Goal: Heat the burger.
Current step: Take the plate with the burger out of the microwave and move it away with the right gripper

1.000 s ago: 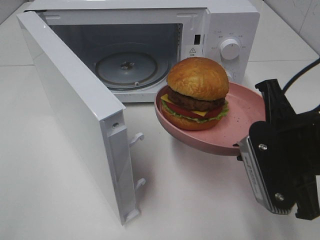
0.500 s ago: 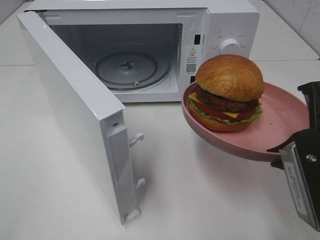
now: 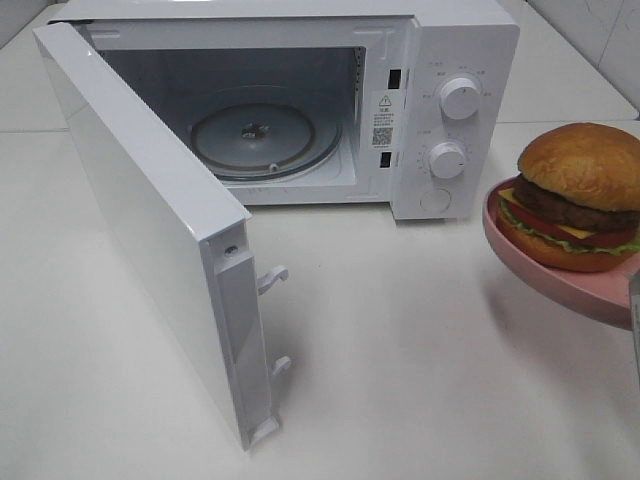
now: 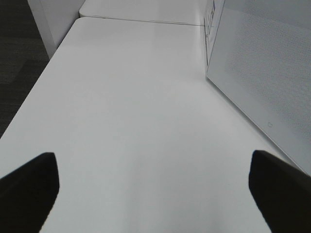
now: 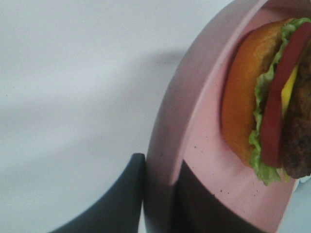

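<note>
The burger (image 3: 580, 195), with a glossy golden bun, sits on a pink plate (image 3: 545, 275) held above the table at the far right edge of the exterior high view, right of the microwave (image 3: 455, 50). In the right wrist view my right gripper (image 5: 158, 196) is shut on the plate's rim (image 5: 167, 126), one dark finger (image 5: 116, 201) under it and one on top, with the burger (image 5: 243, 97) just beyond. My left gripper (image 4: 153, 187) is open over bare table, nothing between its fingertips; it does not show in the exterior high view.
The microwave's door (image 3: 150, 200) swings wide open toward the front left, baring the glass turntable (image 3: 265, 140). Two knobs (image 3: 459, 98) are on its right panel. The left wrist view shows the door's outer face (image 4: 262, 73) beside my left gripper and the table's edge (image 4: 34, 97).
The plate with the burger has moved right, from in front of the microwave's opening to the view's right edge. The right arm has almost left the exterior high view. The left gripper has not moved.
</note>
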